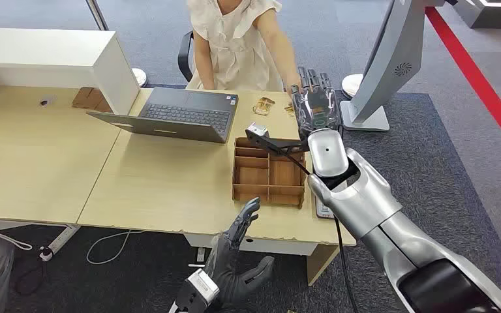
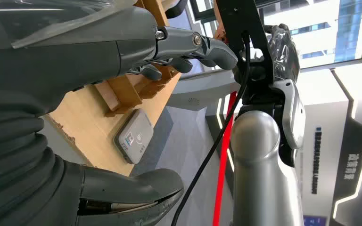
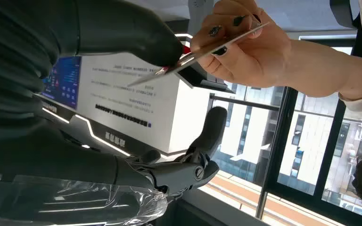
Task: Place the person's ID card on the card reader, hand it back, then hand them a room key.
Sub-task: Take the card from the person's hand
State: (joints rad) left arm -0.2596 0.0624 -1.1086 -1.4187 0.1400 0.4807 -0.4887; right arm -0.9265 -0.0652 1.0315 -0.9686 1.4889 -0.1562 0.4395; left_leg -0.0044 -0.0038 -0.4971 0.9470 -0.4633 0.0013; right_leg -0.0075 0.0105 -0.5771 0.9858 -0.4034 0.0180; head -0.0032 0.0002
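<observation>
While the person's hand (image 3: 245,52) holds the ID card (image 3: 202,51) by one end above the far side of the bench (image 1: 156,189), the right hand (image 1: 314,104), fingers spread, meets its free end, and this thin, stiff, light, slippery card should probably be pinched flat.

Right robot hand (image 1: 315,104) raised to person's hand (image 1: 295,88), left robot hand (image 1: 238,261) below wooden tray (image 1: 267,176), laptop (image 1: 173,116)

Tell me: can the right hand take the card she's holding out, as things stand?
Probably yes. The right hand is raised at the person's hand, and the card already meets its thumb. The fingers are apart below, nothing between.
</observation>
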